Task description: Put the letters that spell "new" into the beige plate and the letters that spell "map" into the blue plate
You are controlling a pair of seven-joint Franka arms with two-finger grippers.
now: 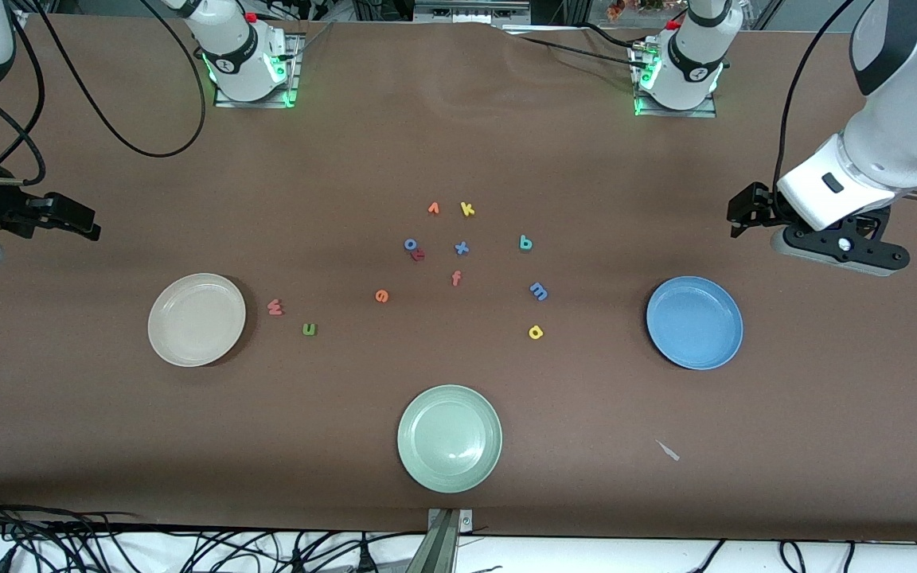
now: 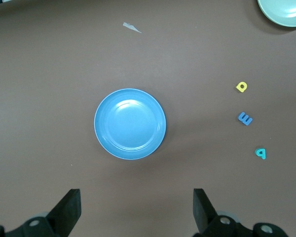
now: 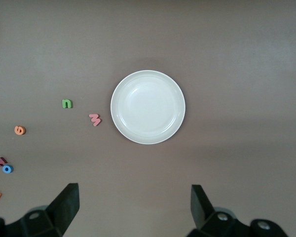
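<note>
While both plates (image 1: 197,319) (image 1: 695,322) sit bare, left end effector (image 2: 133,210) and right end effector (image 3: 133,207) hang spread, unladen; first letter pickup pending, pink w (image 1: 275,306) centre-left.

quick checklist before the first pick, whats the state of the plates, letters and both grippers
1. beige plate holds nothing yet: ok.
2. blue plate holds nothing yet: ok.
3. n, e, w lie loose on the table, apart from each other: ok.
4. m, a, p lie loose, apart: ok.
5. left gripper above the table by the blue plate, fingers open, holding nothing: ok.
6. right gripper above the table by the beige plate, fingers open, holding nothing: ok.
</note>
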